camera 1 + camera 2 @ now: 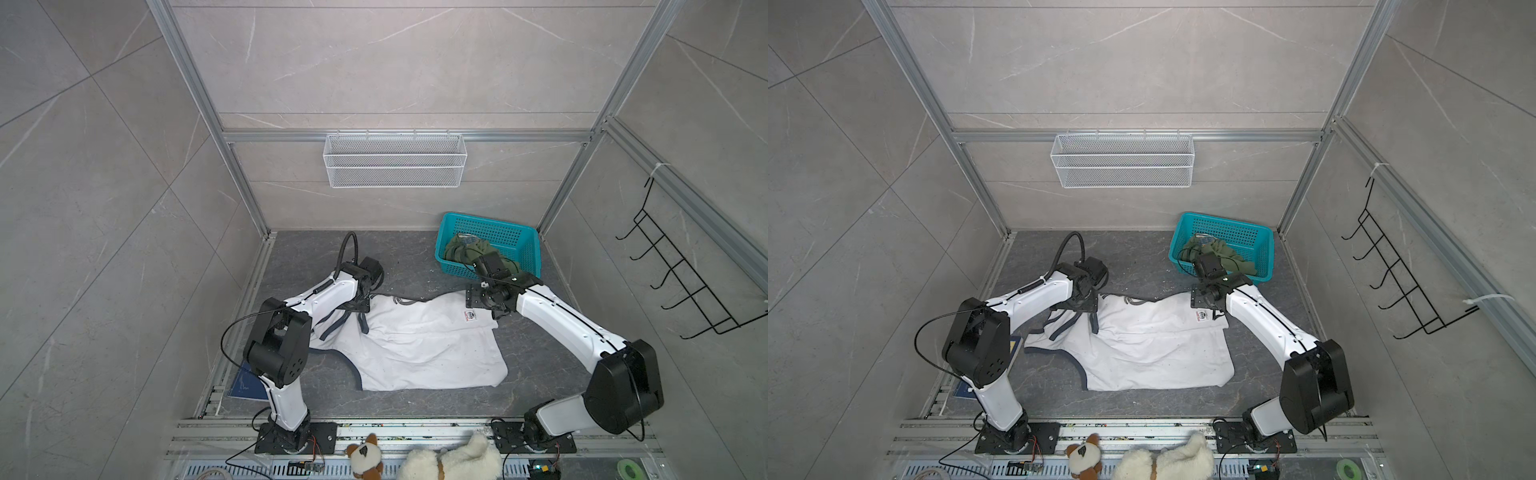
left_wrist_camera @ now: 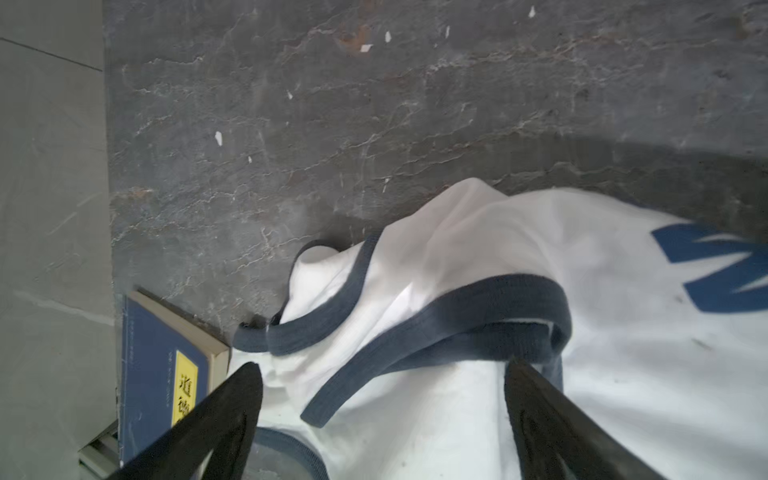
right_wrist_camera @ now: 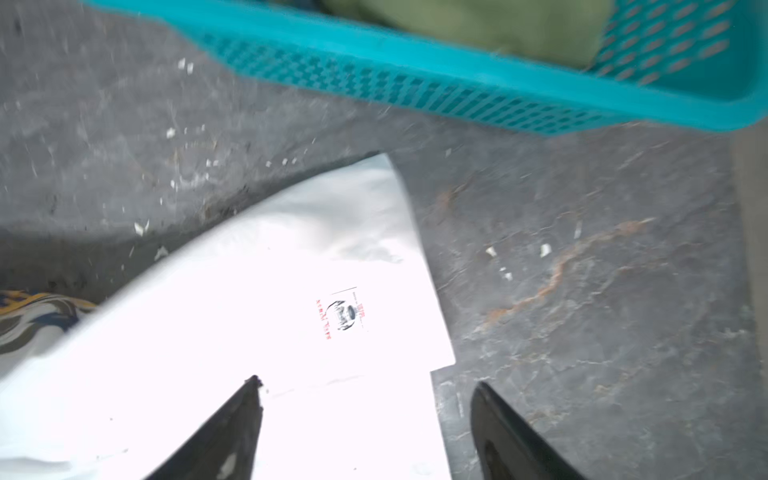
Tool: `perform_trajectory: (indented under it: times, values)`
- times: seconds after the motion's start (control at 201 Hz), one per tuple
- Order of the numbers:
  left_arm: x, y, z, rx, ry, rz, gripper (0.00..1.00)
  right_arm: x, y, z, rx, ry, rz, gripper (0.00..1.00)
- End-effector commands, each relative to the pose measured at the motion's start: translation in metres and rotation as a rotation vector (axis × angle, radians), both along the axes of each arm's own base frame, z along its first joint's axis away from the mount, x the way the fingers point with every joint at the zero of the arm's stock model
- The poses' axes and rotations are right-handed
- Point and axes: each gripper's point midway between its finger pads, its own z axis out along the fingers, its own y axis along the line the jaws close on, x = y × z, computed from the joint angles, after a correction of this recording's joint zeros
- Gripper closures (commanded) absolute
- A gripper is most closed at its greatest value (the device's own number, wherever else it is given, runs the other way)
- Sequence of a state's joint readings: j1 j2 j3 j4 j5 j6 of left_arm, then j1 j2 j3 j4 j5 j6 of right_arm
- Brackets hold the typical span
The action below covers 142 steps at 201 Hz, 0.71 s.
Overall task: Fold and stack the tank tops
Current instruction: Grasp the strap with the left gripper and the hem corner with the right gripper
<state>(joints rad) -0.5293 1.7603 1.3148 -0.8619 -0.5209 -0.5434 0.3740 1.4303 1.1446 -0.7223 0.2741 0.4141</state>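
The white tank top (image 1: 415, 345) (image 1: 1142, 349) with navy trim lies spread on the dark table, partly folded over itself. My left gripper (image 1: 355, 308) (image 1: 1077, 307) hovers over its bunched shoulder straps. In the left wrist view that gripper (image 2: 382, 365) is open, with the navy trim and white cloth (image 2: 623, 374) below it and nothing pinched. My right gripper (image 1: 484, 301) (image 1: 1204, 301) is above the shirt's far right corner, near a small label. It (image 3: 365, 381) is open astride the cloth's edge (image 3: 249, 311). The olive green tank top (image 1: 465, 249) (image 1: 1208, 251) (image 3: 478, 25) lies crumpled in the teal basket.
The teal basket (image 1: 490, 219) (image 3: 415, 83) stands at the far right of the table, just beyond my right gripper. A blue book (image 1: 245, 384) (image 2: 153, 365) lies at the table's left edge. Two plush toys (image 1: 453, 461) rest on the front rail. A wire basket (image 1: 395, 160) hangs on the back wall.
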Motion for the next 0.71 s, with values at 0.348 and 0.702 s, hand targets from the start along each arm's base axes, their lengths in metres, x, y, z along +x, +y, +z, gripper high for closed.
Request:
perform_trajectory:
  times: [0.348, 0.702]
  values:
    - [-0.055, -0.073, -0.006, -0.584, 0.009, -0.066, 0.23, -0.043, -0.042, -0.044, 0.346, 0.029, -0.127, 0.31]
    - [-0.056, -0.087, -0.048, -0.638, 0.084, -0.028, 0.38, -0.033, -0.053, -0.088, 0.516, 0.080, -0.253, 0.35]
